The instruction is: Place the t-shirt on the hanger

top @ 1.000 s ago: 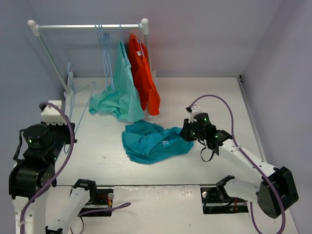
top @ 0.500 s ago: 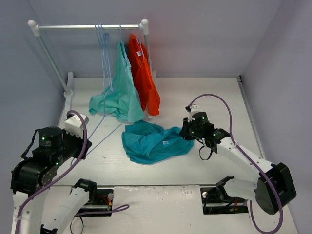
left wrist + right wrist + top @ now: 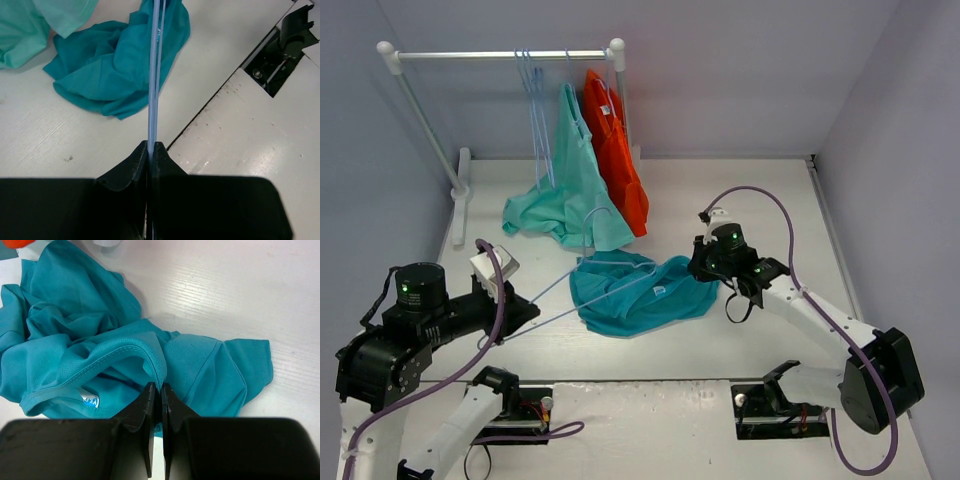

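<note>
The left end effector [image 3: 151, 146] clamped the hanger [image 3: 154, 75]; the right end effector [image 3: 156, 386] pinched the t-shirt [image 3: 200, 365] collar; the white label [image 3: 90, 401] print was illegible

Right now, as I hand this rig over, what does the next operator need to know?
Left gripper: shut on the hanger, which reaches out over the t-shirt.
Right gripper: shut on a stitched edge of the t-shirt, likely the neckline. The t-shirt lies crumpled on the table.
Done: both things are gripped.
Left: work the hanger into the t-shirt; it is not inside yet.
</note>
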`<state>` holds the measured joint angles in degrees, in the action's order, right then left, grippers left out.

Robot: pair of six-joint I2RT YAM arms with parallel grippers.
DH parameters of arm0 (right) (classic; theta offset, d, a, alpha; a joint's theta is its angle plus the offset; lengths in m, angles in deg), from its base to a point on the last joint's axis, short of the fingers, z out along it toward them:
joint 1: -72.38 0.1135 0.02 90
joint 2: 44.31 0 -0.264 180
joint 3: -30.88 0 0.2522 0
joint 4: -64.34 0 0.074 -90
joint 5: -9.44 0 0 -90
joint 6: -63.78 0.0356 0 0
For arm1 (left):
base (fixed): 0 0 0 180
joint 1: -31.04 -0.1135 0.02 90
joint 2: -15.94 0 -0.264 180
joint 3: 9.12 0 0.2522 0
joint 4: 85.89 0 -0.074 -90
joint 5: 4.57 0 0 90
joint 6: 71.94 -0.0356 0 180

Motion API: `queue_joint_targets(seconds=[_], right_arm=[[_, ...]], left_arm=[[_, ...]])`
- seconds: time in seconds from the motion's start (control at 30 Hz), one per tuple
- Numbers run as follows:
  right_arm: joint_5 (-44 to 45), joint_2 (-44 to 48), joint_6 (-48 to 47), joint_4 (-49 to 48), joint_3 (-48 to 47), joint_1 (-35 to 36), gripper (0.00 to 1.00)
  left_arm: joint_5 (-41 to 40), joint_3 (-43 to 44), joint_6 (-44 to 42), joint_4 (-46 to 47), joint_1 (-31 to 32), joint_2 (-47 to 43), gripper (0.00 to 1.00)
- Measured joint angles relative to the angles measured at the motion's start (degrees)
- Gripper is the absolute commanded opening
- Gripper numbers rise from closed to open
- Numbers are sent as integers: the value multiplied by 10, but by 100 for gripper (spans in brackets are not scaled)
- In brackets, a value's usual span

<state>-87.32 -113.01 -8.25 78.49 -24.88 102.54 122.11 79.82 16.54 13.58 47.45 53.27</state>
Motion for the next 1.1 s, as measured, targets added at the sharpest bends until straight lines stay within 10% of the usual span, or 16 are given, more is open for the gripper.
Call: queue_joint_targets(seconds=[0.67, 1.1], right_arm=[[5, -16, -13, 12, -46, 0, 0], [-8, -16, -19, 16, -60, 2, 0]], left_arm=[[50, -114, 31, 164, 13, 47, 0], [-49, -174, 63, 293, 148, 107, 0]])
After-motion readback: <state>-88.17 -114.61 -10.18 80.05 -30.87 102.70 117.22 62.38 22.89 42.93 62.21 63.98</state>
